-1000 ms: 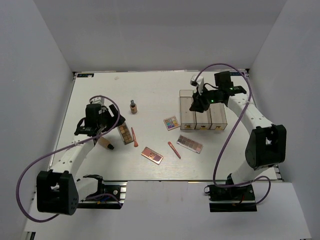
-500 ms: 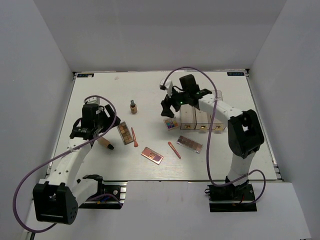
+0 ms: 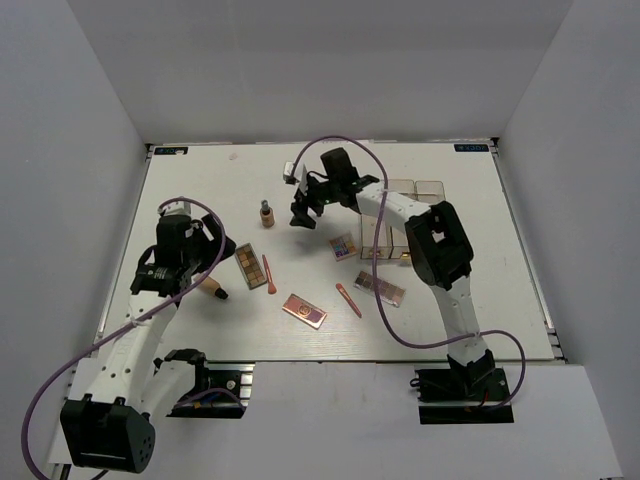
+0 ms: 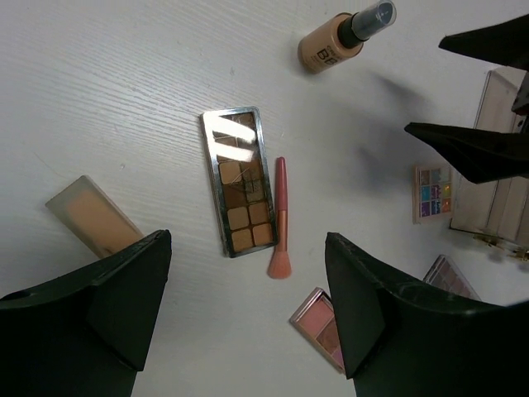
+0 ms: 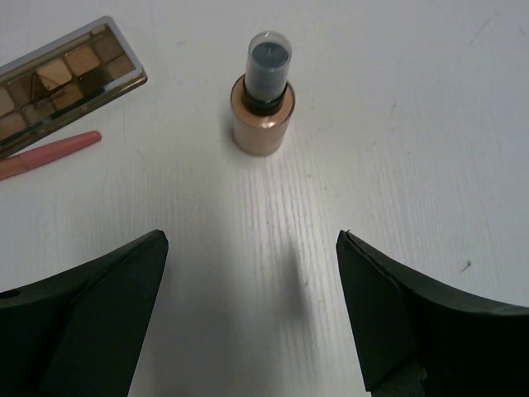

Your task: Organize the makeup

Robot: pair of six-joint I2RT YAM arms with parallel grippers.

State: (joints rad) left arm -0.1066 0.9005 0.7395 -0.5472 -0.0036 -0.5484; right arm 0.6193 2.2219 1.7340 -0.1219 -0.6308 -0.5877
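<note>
From overhead, the right gripper (image 3: 303,212) is being held just right of the small brown bottle (image 3: 267,213). The bottle is standing upright on the table (image 3: 200,180), well left of the clear box (image 3: 432,190). The left gripper (image 3: 197,253) is being kept near the brown palette (image 3: 250,266).

Through the left wrist camera, its fingers are being held wide and empty, with that palette (image 4: 238,192) and a coral stick (image 4: 279,219) lying beyond them.

Through the right wrist camera, the fingers are being spread wide, nothing gripped, and the bottle (image 5: 264,107) is being framed ahead, centred between them but apart. It is being judged light, rigid, smooth and easily tipped, possibly glass. The broad body below the clear cap is being favoured for the grasp.
</note>
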